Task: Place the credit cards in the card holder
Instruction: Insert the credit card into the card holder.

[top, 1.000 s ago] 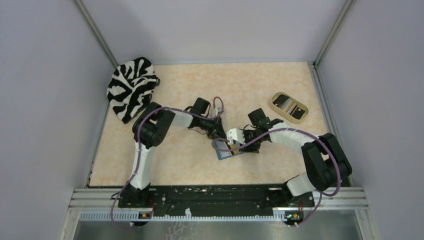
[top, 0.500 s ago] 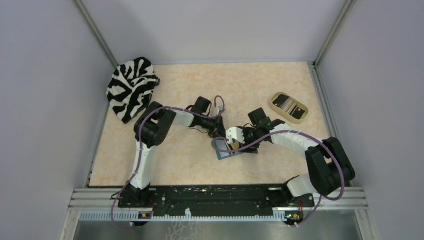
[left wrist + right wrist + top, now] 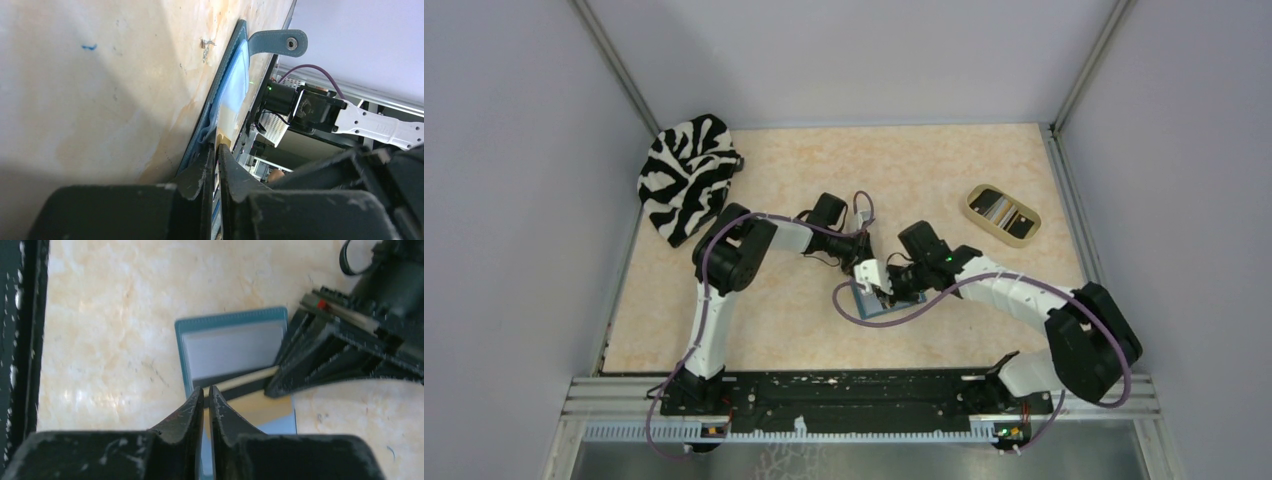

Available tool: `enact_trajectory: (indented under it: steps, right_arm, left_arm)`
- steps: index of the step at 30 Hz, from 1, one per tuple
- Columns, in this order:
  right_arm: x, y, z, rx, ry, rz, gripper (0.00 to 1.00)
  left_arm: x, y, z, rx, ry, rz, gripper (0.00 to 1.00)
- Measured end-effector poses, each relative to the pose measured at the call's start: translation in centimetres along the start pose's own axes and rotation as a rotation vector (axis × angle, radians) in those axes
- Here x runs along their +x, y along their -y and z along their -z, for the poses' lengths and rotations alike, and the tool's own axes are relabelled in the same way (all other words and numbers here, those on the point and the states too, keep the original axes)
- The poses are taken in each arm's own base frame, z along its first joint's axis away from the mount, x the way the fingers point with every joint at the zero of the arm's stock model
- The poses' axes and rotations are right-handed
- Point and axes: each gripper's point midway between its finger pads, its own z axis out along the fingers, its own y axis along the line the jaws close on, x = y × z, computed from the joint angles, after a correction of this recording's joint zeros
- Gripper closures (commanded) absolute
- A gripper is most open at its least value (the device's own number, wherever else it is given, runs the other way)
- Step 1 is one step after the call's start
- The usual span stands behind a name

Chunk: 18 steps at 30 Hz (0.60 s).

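Open card holder lying flat on the table, near its centre, between the two grippers. Left gripper: jaws drawn to a thin slit, pinching the holder's edge; the snap tab projects at the far end. Right gripper: jaws likewise narrow, closed and empty above a tan-orange credit card resting on the holder's inner face, just beside the left gripper's fingers
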Motion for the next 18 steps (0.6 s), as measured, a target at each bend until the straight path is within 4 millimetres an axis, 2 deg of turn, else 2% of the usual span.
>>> enact_trajectory:
  steps: [3, 6, 10, 18]
  right_arm:
    - [-1.6, 0.1, -1.7, -0.005, -0.001, -0.008, 0.97]
    - [-2.0, 0.7, -3.0, 0.022, -0.027, -0.022, 0.98]
    - [-1.4, 1.2, -4.3, 0.07, -0.086, -0.031, 0.98]
    - [-0.3, 2.9, -5.0, 0.183, -0.168, -0.05, 0.98]
  left_arm:
    - [0.0, 0.0, 0.0, 0.0, 0.0, -0.001, 0.87]
    - [0.0, 0.0, 0.0, 0.0, 0.0, -0.001, 0.87]
    - [0.0, 0.0, 0.0, 0.0, 0.0, -0.002, 0.87]
    - [0.0, 0.0, 0.0, 0.0, 0.0, -0.002, 0.86]
